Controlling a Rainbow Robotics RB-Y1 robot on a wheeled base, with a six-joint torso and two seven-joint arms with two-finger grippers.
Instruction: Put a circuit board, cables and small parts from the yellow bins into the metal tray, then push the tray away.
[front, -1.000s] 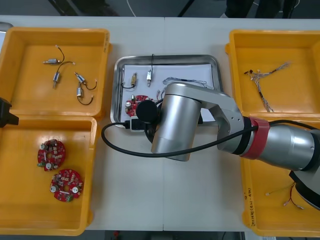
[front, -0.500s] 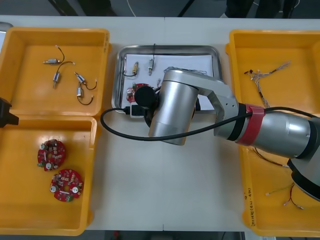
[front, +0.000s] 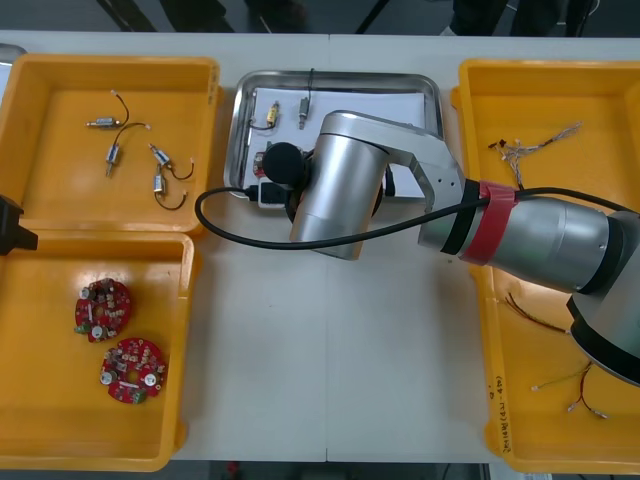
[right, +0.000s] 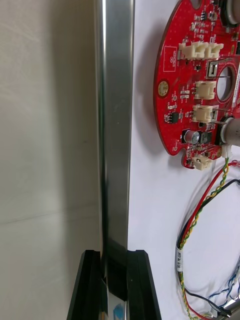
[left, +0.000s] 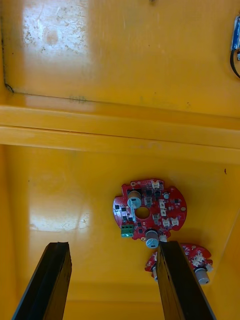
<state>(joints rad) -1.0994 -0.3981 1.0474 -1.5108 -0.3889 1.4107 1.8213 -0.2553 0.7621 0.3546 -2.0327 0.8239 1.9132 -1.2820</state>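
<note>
Metal tray (front: 238, 130) sits at the upper centre of the front view on the table (front: 330, 350), with its near half hidden under the right arm (front: 340, 190). The right hand (right: 114, 255) pinches the tray's rim; inside lie a cut-off circuit board (right: 200, 75) and cables (right: 200, 215). The left hand (left: 114, 245), fingers spread, hangs over red boards (left: 150, 210) in the lower-left yellow bin (front: 40, 420).

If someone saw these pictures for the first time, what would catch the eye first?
The big silver right arm reaching over the table, its right tool shut on the rim of the metal tray, beside a red circuit board. Then the open left tool above two circuit boards in a yellow bin.
</note>
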